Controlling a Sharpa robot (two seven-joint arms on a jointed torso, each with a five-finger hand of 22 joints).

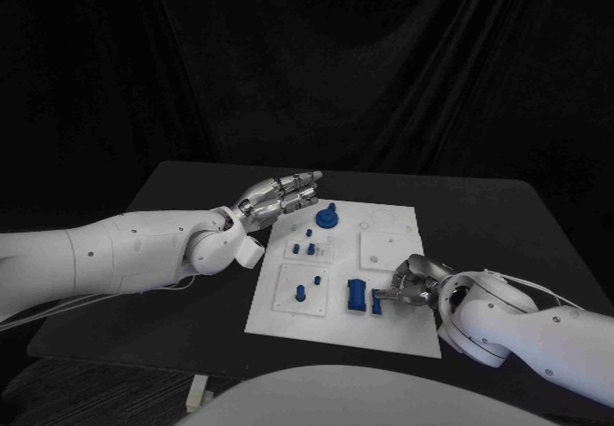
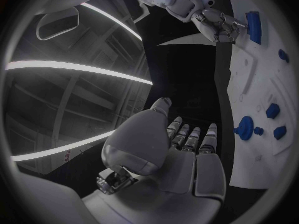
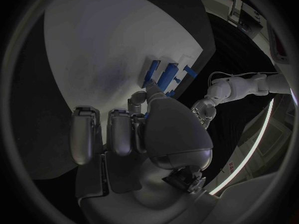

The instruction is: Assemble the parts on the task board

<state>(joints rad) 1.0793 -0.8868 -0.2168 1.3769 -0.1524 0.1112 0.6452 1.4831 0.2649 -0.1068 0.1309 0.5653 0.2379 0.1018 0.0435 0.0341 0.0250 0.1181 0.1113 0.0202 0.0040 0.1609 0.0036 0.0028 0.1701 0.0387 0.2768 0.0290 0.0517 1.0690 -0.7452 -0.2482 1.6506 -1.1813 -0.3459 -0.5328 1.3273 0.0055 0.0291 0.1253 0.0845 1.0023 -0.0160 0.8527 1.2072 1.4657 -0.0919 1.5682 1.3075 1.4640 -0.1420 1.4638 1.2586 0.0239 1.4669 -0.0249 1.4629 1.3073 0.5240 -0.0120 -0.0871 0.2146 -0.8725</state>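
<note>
Head view: right hand (image 1: 412, 282) fingertips touch a small blue part (image 1: 379, 302) beside the blue block (image 1: 356, 295) at the task board (image 1: 397, 333) near edge; whether they clamp it cannot be told. Left hand (image 1: 279, 197) hovers, fingers extended together, holding nothing, near the round blue part (image 1: 327, 216).

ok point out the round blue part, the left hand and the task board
round blue part (image 1: 329, 216), head view, on its disc top
left hand (image 1: 279, 199), head view, on the back of the hand
task board (image 1: 390, 333), head view, on bare plate near its front edge
</note>
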